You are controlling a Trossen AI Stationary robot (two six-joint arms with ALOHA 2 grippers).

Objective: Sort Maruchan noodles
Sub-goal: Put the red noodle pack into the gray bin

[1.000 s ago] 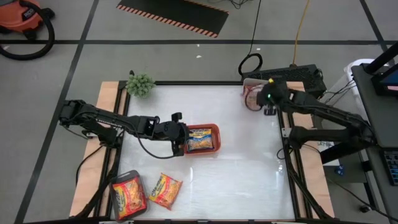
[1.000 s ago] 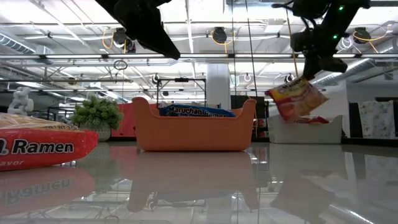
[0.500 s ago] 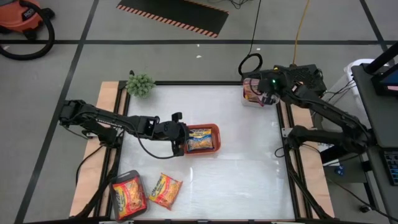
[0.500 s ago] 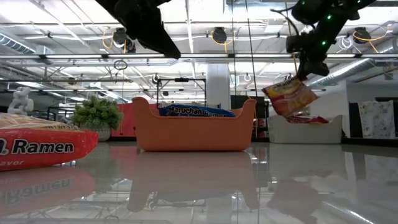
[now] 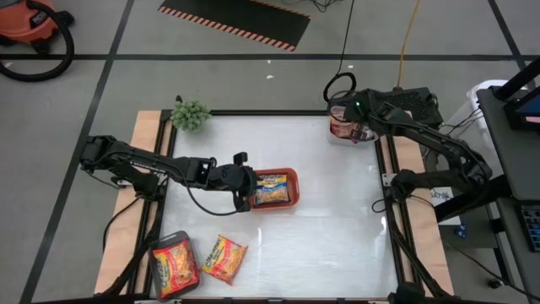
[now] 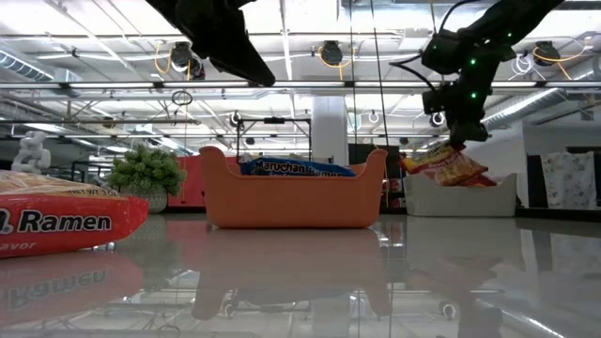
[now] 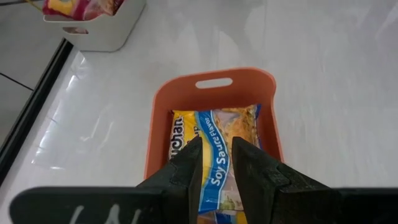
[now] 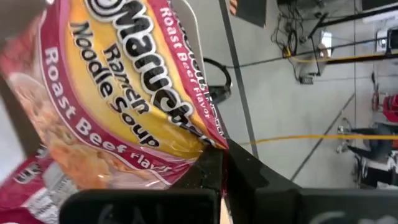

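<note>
Maruchan noodles show as several packets: one red-pink packet (image 8: pixel 118 93) pinched in the closed right gripper (image 5: pixel 361 128) over the white tray (image 5: pixel 337 138) at the table's far right corner, with at least one more packet inside. One blue-yellow packet (image 5: pixel 272 187) lies in the orange tray (image 5: pixel 293 175) below the left gripper (image 7: pixel 214 180), whose narrowly parted fingers hold nothing; two orange-yellow packets (image 5: pixel 224 257) lie near the front-left edge, one in a grey tray (image 5: pixel 179 239).

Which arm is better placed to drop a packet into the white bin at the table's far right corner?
Right. Its gripper is shut on the red-pink Roast Beef ramen packet above that white bin; the left gripper hovers over the orange tray.
</note>
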